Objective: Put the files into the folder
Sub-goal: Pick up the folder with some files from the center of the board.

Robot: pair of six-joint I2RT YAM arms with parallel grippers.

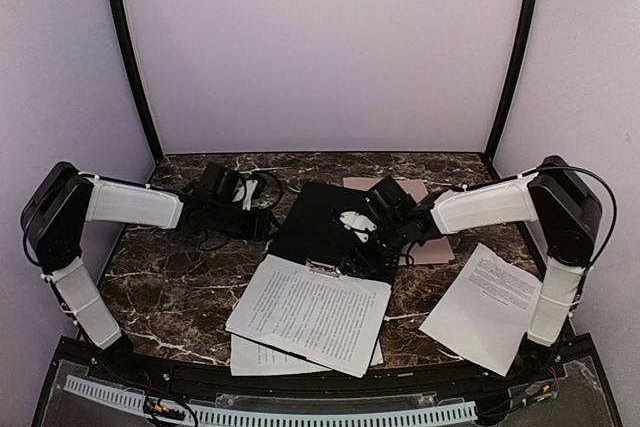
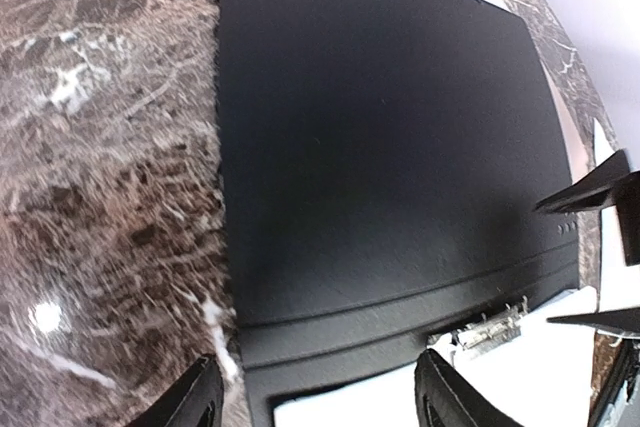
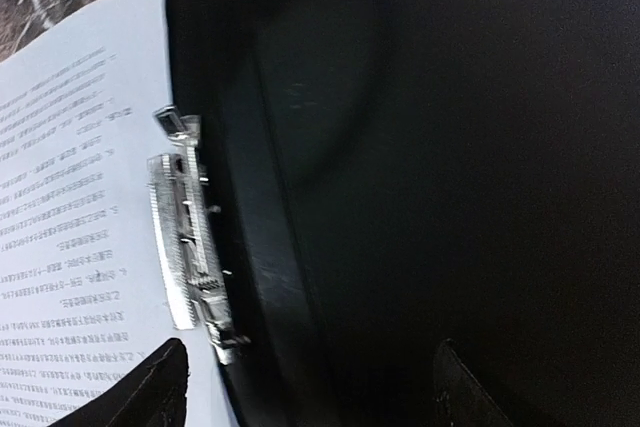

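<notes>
A black open folder (image 1: 315, 217) with a small shiny metal clip (image 3: 190, 247) is seen in the middle of the dark marble surface (image 1: 180, 287). One white printed paper sheet (image 1: 310, 312) is laid on it with its top edge at the clip. A second white sheet (image 1: 250, 357) is tucked under that one near the front, and a third white sheet (image 1: 490, 307) is left well apart on the right. A flat tan card folder (image 1: 408, 187) is partly hidden at the back. The left end effector (image 2: 320, 387) and the right end effector (image 3: 310, 377) are both held wide open, the left one at the folder's left edge and the right one over the black cover, and nothing is gripped. Trouble could be caused if the black folder is bumped by the low fingers, because the top sheet could be slid away from the clip. The loose sheets are thin and flat, so they could be bent or just pushed along when they are picked up. The third sheet could also be knocked off the near edge by the right arm.
</notes>
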